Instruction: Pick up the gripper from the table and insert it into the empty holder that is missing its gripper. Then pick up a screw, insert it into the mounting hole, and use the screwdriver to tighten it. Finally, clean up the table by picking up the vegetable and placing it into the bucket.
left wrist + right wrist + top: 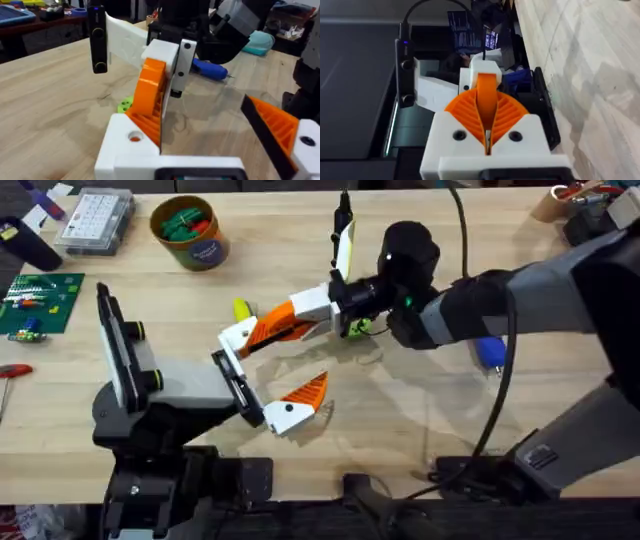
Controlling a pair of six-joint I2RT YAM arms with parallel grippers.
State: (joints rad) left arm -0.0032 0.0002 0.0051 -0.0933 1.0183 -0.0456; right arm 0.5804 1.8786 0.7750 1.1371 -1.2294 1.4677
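Note:
My right gripper (272,330) reaches in from the right and is shut on the small orange gripper (487,95). The wedge's far end meets the white holder (238,338) on the left arm's tip; I cannot tell how deep it sits. In the left wrist view the orange gripper (150,97) stands tilted over the holder (125,145), which shows a round hole. My left gripper (265,375) is open wide, with its other orange finger (272,125) far from the holder. A small yellow-green vegetable (241,310) lies just beyond the holder. The orange bucket (190,230) stands at the back left. The blue-handled screwdriver (488,352) lies under the right arm.
A clear parts box (95,220) and a green board (35,300) sit at the far left, with a red-handled tool (12,370) by the left edge. A small green item (358,327) lies under the right wrist. The bucket holds green and red pieces.

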